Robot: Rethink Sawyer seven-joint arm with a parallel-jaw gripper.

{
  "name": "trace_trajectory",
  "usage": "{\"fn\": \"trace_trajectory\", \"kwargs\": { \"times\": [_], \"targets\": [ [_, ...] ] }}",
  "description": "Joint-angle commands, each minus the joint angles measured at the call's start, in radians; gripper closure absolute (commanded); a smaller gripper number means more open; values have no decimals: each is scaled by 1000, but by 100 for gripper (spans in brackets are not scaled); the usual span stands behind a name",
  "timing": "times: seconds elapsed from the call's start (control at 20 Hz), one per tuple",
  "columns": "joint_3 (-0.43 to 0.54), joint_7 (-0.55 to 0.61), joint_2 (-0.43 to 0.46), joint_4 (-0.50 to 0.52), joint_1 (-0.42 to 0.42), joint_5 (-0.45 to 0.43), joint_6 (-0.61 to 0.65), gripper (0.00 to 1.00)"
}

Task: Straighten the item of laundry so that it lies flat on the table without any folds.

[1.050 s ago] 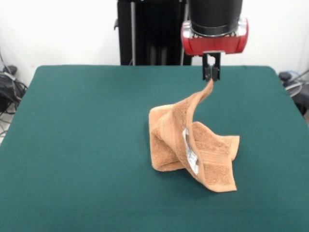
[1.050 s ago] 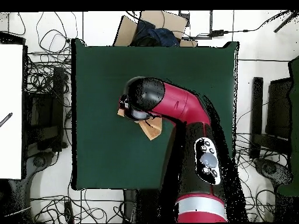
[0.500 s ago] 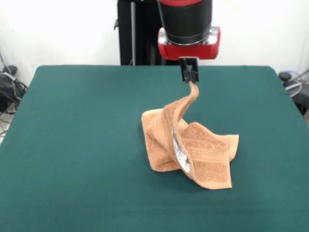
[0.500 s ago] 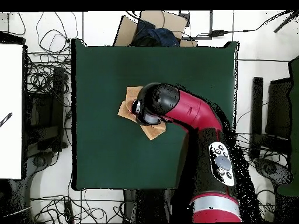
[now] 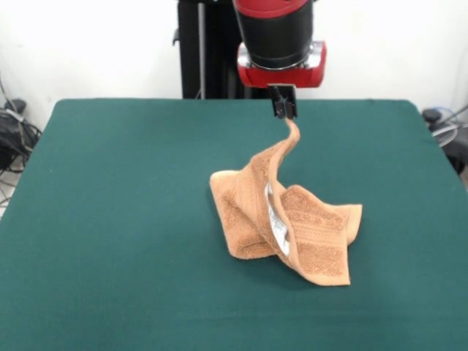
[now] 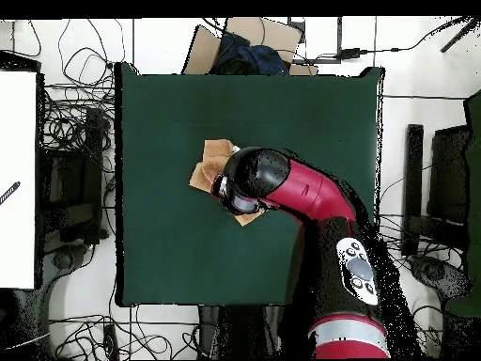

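Observation:
The item of laundry [image 5: 292, 227] is a light orange-brown terry towel, crumpled and folded near the middle of the green table [image 5: 117, 219]. One corner is pulled up into a peak, and my gripper [image 5: 285, 115] is shut on that corner above the heap. A white label [image 5: 278, 223] shows in the fold. In the overhead view the red arm covers most of the towel [image 6: 210, 162], and the gripper itself is hidden there.
The robot's black column [image 5: 212, 47] stands behind the table's far edge. Cables and dark gear [image 5: 13, 135] lie beside the table. A cardboard box [image 6: 246, 39] sits past one table end in the overhead view.
The gripper has moved left in the front view, carrying the raised corner with it. The towel's heap shifted slightly left as well.

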Motion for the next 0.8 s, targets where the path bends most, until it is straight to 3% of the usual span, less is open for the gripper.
{"fn": "trace_trajectory", "kwargs": {
  "times": [0.05,0.45,0.8],
  "targets": [
    [95,-6,-7,106,-19,-49,-110,100],
    [106,-12,-27,130,-30,-42,-140,100],
    [90,-28,-66,129,-45,-58,-95,100]
  ]
}}
